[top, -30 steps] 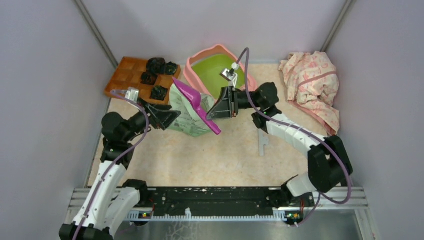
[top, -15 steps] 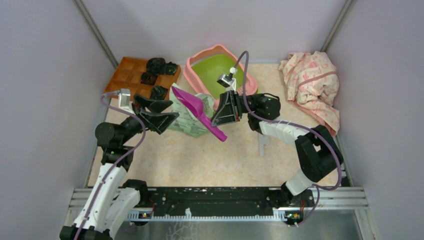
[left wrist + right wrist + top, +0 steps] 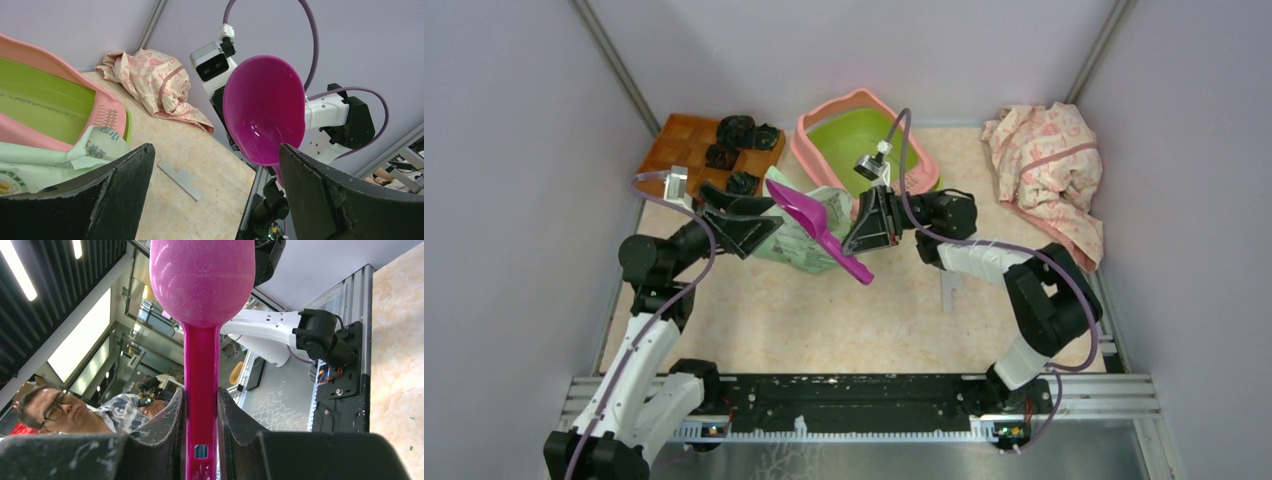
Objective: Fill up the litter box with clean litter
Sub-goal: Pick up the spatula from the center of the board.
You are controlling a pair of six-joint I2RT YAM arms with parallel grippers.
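Reaching in from the right, your right arm folds sharply at the elbow and runs its forearm leftward across the middle of the table, wrist rolled so its camera sits on top. Your right gripper (image 3: 852, 240) (image 3: 200, 410) is clamped on the handle of the magenta scoop (image 3: 799, 205) (image 3: 262, 110) (image 3: 200, 280), fingers pinching the shaft on both sides. The scoop is held in the air, tilted, with its bowl up and to the left over the pale green bag (image 3: 796, 245) (image 3: 50, 165). Your left arm rises from its base, bends at the elbow near the left wall and points its forearm rightward. The left gripper (image 3: 759, 220) (image 3: 216, 150) is spread wide and holds nothing, and its wrist view looks into the scoop's bowl. The litter box (image 3: 809, 135) (image 3: 107, 112) sits at the far edge of the table, just behind the bag and touching it. From above its green basin looks bare, though part of it is hidden behind your right wrist camera, so I can't tell about that corner.
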